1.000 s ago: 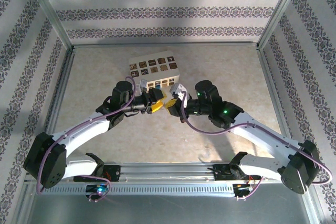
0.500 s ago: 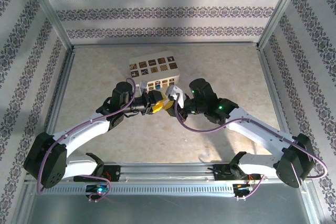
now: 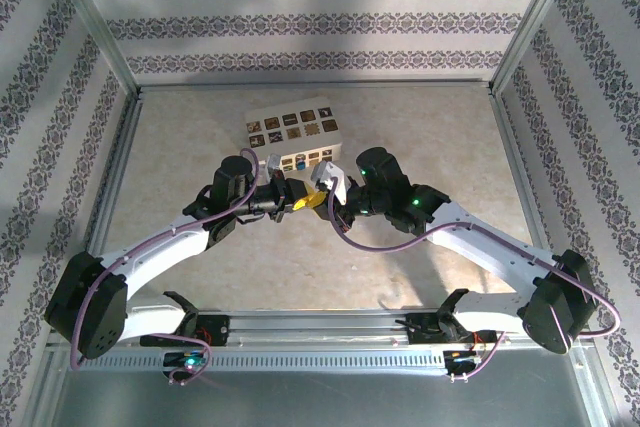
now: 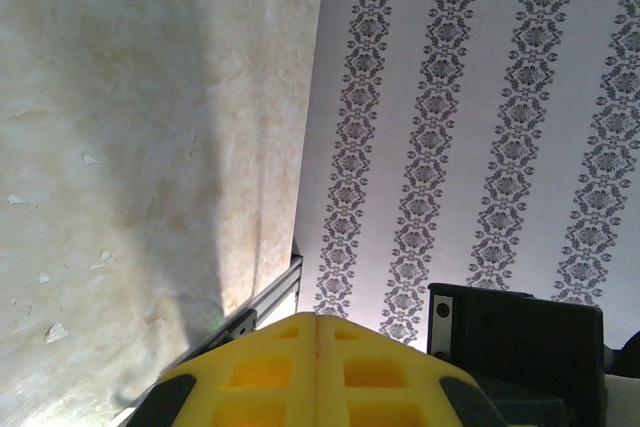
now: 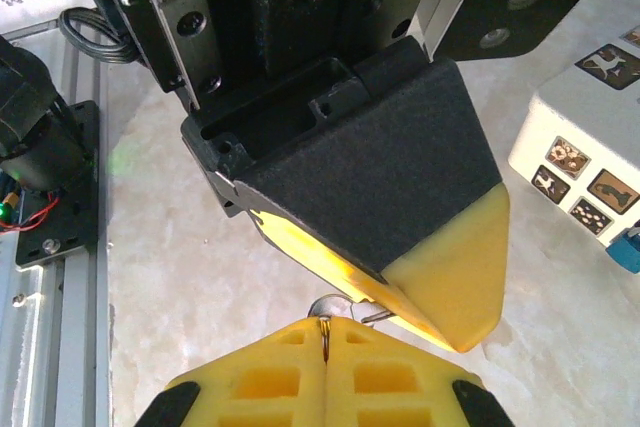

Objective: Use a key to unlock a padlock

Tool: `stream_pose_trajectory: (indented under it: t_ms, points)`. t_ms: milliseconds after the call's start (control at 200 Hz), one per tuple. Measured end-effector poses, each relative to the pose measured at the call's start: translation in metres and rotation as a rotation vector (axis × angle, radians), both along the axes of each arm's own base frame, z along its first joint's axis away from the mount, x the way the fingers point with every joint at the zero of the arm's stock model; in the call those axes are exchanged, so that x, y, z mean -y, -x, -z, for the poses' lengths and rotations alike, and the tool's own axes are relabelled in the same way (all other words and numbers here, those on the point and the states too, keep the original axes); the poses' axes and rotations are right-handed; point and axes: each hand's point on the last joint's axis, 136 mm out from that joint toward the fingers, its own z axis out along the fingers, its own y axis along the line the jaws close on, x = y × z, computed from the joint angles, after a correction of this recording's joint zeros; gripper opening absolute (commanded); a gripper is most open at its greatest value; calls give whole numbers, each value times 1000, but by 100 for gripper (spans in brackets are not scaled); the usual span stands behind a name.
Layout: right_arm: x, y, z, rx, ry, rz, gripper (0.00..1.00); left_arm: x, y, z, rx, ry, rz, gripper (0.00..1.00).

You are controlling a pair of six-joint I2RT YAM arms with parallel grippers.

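Above the table's middle my left gripper [image 3: 303,200] and right gripper [image 3: 319,197] meet tip to tip. In the right wrist view my right gripper [image 5: 326,323] is shut on the key [image 5: 336,309], a thin metal piece with a small silvery loop poking out of its yellow pads. The left gripper's yellow-tipped black fingers [image 5: 450,277] come down from above and pinch the key's other end. In the left wrist view my left gripper [image 4: 317,318] is shut, its grip hidden. The blue padlock [image 3: 300,160] sits at the cream box's front and shows as a blue padlock [image 5: 629,250] at the frame's right edge.
The cream box [image 3: 292,127] with dark patterned squares stands just behind the grippers. Patterned walls [image 3: 300,22] close the table on three sides. A metal rail [image 3: 320,327] carries the arm bases at the near edge.
The left gripper's fingers have closed. The right arm has shifted only a little, its tip still next to the left gripper's tip.
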Motion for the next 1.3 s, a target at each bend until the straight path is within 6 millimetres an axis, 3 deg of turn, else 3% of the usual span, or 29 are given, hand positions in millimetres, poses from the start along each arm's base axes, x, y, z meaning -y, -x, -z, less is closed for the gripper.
stream_pose_trajectory:
  t_ms: [70, 250, 400, 610, 964, 1149, 1304]
  points:
    - [1, -1, -1, 6, 2, 6, 0, -1, -1, -1, 8, -3, -5, 0]
    - [6, -1, -10, 34, -12, 33, 22, -8, -5, -14, 105, -19, -43, 0]
    - [13, 4, -23, 30, -58, 69, 40, -26, -13, -30, 277, -69, -136, 0]
    - [20, 1, -31, -58, -171, 177, 53, -50, -19, -49, 581, -143, -251, 0]
    - [7, -3, -75, -259, -539, 228, 62, -45, -12, -122, 985, -24, -265, 0]
    - [1, -4, -98, -308, -654, 200, 61, -40, -6, -133, 1042, 30, -238, 0]
    - [-6, -6, -98, -343, -679, 187, 56, -39, -4, -137, 1061, 46, -233, 0]
